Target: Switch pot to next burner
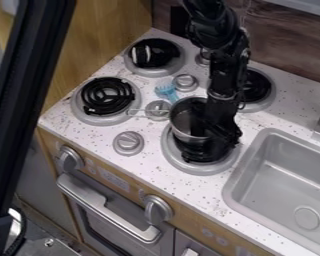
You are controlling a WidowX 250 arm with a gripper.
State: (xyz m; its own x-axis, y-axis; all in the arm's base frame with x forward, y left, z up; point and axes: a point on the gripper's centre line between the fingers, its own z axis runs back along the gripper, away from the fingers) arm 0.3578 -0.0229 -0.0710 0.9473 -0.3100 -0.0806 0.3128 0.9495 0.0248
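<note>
silver pot (184, 134) over burner (197, 168), black hand (215, 141) against it, sink (237, 181) nearby

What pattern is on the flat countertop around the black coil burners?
White with small, scattered dark speckles on the flat countertop; best seen in the camera view.

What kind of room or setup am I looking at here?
It looks like a toy or mock kitchen, judging by the stovetop with coiled burners, the sink beside them, and the oven handle below the counter.
</note>
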